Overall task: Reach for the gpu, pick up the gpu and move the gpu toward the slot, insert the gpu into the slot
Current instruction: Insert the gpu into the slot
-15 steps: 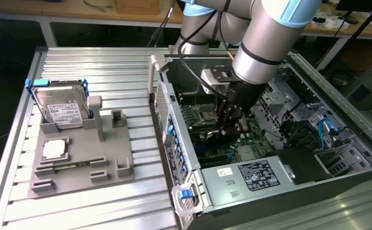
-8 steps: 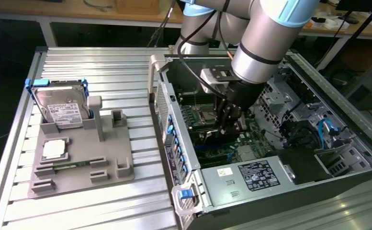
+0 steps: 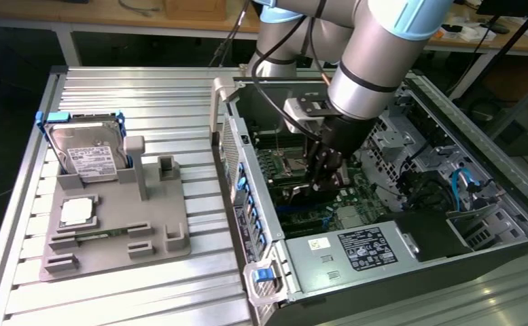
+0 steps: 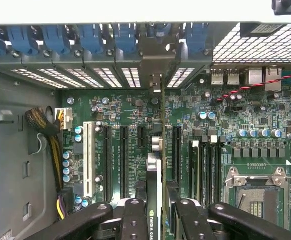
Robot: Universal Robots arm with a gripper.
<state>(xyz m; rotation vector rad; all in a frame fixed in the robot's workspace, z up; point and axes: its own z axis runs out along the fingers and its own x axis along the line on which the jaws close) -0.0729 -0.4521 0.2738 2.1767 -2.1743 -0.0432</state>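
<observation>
Inside the open computer case (image 3: 445, 204) we see the robot arm (image 3: 382, 54) reaching down, its gripper (image 3: 327, 178) low over the green motherboard (image 3: 336, 210). From the wrist view, the gripper (image 4: 155, 212) has its two dark fingers (image 4: 134, 217) closed on the gpu (image 4: 154, 195), a thin card seen edge-on and standing upright between them (white lettering shows on its near end). The card lines up with a narrow gap between two long black slots (image 4: 123, 160), and its far end reaches toward the perforated back wall (image 4: 110, 75) of the case. Room is tight here: slots flank the card on both sides, with a bundle of cables (image 4: 50, 135) farther off. We cannot tell whether the card's lower edge touches any slot, since the fingers hide it. On the exterior view's left, a grey tray (image 3: 119, 238) holds a hard drive (image 3: 87, 153) and a small square chip (image 3: 79, 212), well apart from the case.
</observation>
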